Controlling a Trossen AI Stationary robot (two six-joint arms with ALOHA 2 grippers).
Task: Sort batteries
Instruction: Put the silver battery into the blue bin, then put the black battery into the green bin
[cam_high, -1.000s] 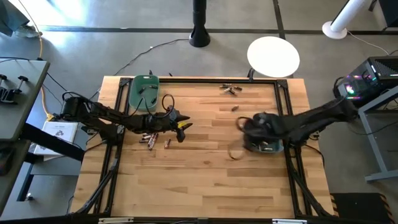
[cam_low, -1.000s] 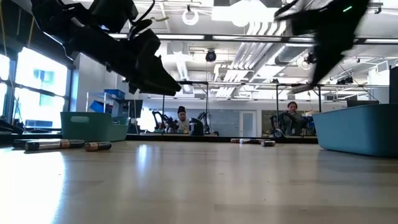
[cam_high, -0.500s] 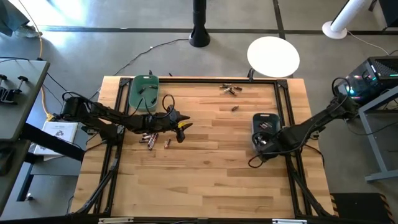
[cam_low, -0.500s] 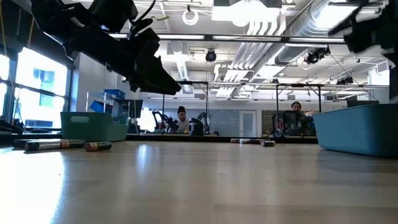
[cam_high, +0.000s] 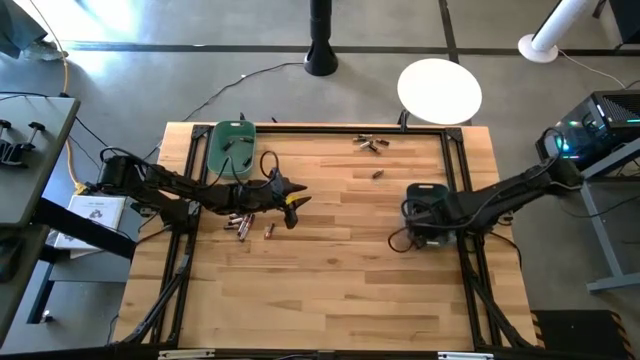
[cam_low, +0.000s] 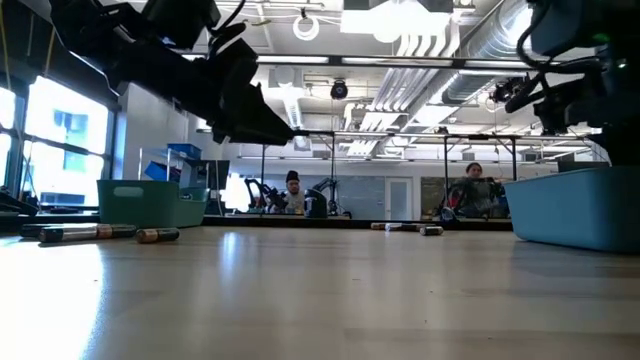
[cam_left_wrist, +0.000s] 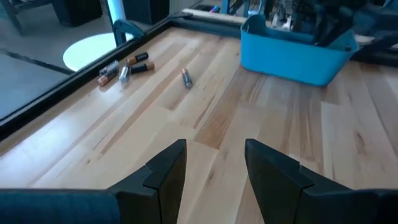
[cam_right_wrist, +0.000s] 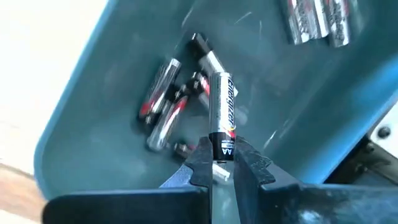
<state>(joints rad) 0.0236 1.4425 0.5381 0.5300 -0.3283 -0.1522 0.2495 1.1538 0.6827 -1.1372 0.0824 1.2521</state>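
Wooden table (cam_high: 330, 290) | right gripper (cam_right_wrist: 221, 163) pinching a silvery battery (cam_right_wrist: 222, 118) over the blue-grey bin (cam_high: 428, 192), right side, more cells (cam_right_wrist: 168, 106) inside | left gripper (cam_left_wrist: 214, 163) parted, empty, above loose batteries (cam_high: 240, 222) | green bin (cam_high: 231, 148) far left | far cluster (cam_high: 369, 144).

Both arms are dark, jointed and slim, with black cables looping beside them. The left pincer (cam_left_wrist: 214, 165) and right pincer (cam_right_wrist: 219, 163) have matte, angular fingers.
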